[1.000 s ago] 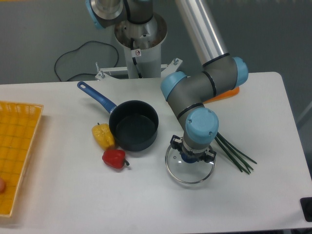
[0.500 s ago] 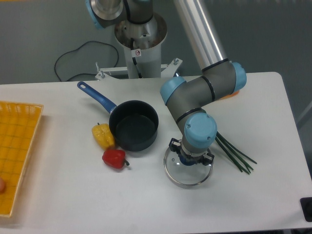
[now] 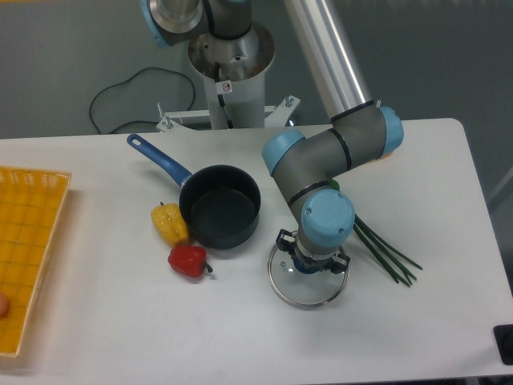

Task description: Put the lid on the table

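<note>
The round glass lid (image 3: 308,282) with a thin metal rim lies low at the white table (image 3: 120,321), right of the saucepan. My gripper (image 3: 311,263) points straight down over the lid's middle, where the dark knob is hidden under the fingers. The arm's wrist covers the jaws, so I cannot tell whether they grip the knob. I also cannot tell whether the lid rests on the tabletop or hangs just above it.
A dark saucepan (image 3: 220,205) with a blue handle stands left of the lid. A yellow pepper (image 3: 169,222) and a red pepper (image 3: 187,260) lie beside it. Green stalks (image 3: 385,250) lie to the right. A yellow mesh tray (image 3: 24,257) is at the left edge.
The gripper and the lid have come down slightly toward the table, staying together.
</note>
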